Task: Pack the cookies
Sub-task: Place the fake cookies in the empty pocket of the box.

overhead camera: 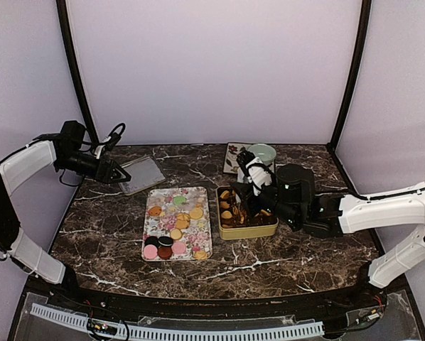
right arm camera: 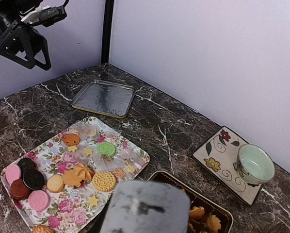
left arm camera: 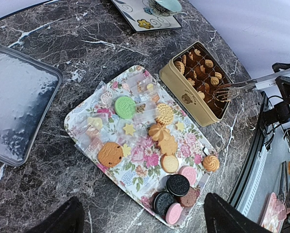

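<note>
**Cookies (left arm camera: 164,114) split between tray and tin, tool tip in the tin**

Most loose ones lie on the flowery tray (left arm camera: 145,154) mid-counter (left arm camera: 87,43). A batch already sits in the gold tin (left arm camera: 188,94) just beside it.

My right end effector (left arm camera: 281,77) is pressed together on the handle of a wire tool (left arm camera: 232,91). The tool's tip is inside the tin, at the end nearest my right arm. Can't tell if the tip carries a cookie.

My left end effector (overhead camera: 119,172) is spread and holds nothing. It hangs high near the metal lid (left arm camera: 19,102), well apart from the action.

Likely step: dropping one in, or heading out for the next.

How to do it well:
- Lift the tip straight up past the tin wall before swinging to the tray, or the tin may get dragged.
- Come down on a single cookie on the tray's tin side.
- Catch it by the edges with a gentle squeeze; they look crumbly.
- Set it in a gap, not on the pile.
</note>
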Robot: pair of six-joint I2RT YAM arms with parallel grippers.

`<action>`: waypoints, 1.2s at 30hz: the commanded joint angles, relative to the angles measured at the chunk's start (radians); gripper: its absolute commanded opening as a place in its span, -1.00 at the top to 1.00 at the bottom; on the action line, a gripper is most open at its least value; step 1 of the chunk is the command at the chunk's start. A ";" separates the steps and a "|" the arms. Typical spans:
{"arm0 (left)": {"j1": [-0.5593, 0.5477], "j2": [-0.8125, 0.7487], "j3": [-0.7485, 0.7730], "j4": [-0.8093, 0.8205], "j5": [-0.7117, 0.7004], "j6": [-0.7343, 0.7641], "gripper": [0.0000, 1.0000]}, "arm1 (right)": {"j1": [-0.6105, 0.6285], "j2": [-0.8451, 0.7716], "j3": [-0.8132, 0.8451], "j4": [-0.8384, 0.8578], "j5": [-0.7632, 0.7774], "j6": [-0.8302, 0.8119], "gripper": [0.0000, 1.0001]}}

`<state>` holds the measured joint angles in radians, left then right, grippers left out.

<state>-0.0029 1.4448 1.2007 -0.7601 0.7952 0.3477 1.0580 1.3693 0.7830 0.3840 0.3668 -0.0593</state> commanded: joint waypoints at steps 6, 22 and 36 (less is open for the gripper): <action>0.006 -0.015 0.013 -0.030 0.004 0.011 -0.75 | -0.022 -0.017 0.003 -0.004 -0.062 -0.046 0.63; 0.006 -0.019 0.018 -0.032 -0.002 0.014 -0.75 | -0.052 -0.050 0.034 -0.059 -0.124 -0.076 0.32; 0.015 -0.012 0.014 -0.038 -0.011 0.025 -0.77 | -0.038 -0.007 0.206 -0.057 -0.251 -0.021 0.33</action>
<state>-0.0017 1.4448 1.2018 -0.7609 0.7872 0.3557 1.0126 1.3441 0.9203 0.2638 0.1673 -0.1074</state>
